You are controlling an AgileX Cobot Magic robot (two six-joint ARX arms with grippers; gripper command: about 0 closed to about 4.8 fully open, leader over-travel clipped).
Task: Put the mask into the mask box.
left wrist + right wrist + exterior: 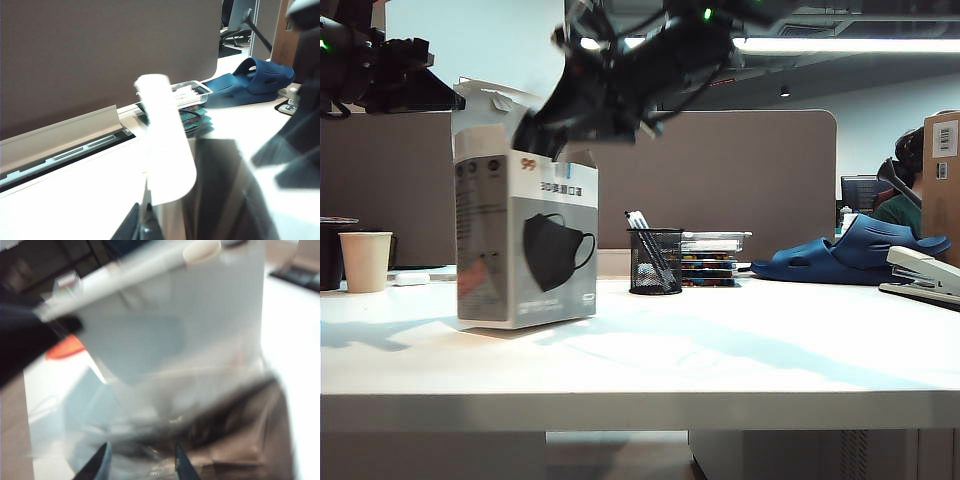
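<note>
Cardboard box (525, 240): upright, top flaps open, directly under my right gripper (140, 462)
Mask (200, 440): dark, wrapped, blurred just ahead of the right fingertips, over the box mouth; I can't tell if it's gripped
Right jaws: part open
Left gripper (142, 227): closed on a box flap (165, 140), I judge
Nearer arm: right

Mask box (525, 245) on table (720, 350) left; pen holder (655, 261) right, clog (850, 255) farther right.

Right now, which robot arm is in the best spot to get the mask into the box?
Probably the right. Its fingers hover over the mask box's open top with the wrapped mask blurred between them. The left fingers look shut at a white top flap, apparently holding it back.
</note>
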